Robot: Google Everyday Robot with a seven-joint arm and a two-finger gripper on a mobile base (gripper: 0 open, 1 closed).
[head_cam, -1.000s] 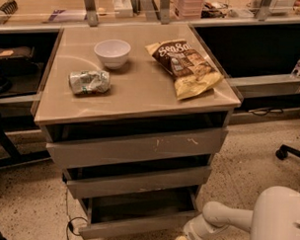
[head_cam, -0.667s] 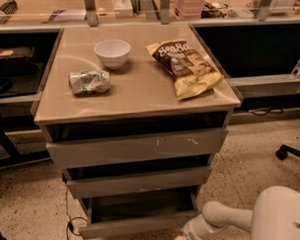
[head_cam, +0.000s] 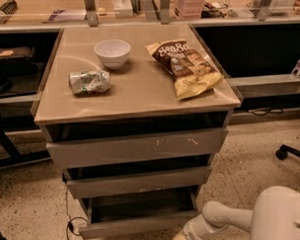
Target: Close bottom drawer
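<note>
The bottom drawer (head_cam: 136,224) is the lowest of three grey drawers in the cabinet. It stands pulled out, and its dark inside shows behind its plain front. My gripper (head_cam: 179,239) is at the end of the white arm (head_cam: 220,218), low at the frame's bottom edge. It sits just below and left of the bottom drawer's front right corner and is partly cut off by the frame. The middle drawer (head_cam: 138,181) and the top drawer (head_cam: 136,147) with orange scratches also stand slightly out.
On the cabinet top (head_cam: 141,99) sit a white bowl (head_cam: 112,52), a crushed can (head_cam: 89,82) and a chip bag (head_cam: 185,65). A cable (head_cam: 70,223) lies on the floor at the cabinet's left. A chair base (head_cam: 289,151) is at the right. Shelving runs behind.
The arm's end has shifted slightly down and left, closer to the bottom drawer's front corner. The drawers look unmoved.
</note>
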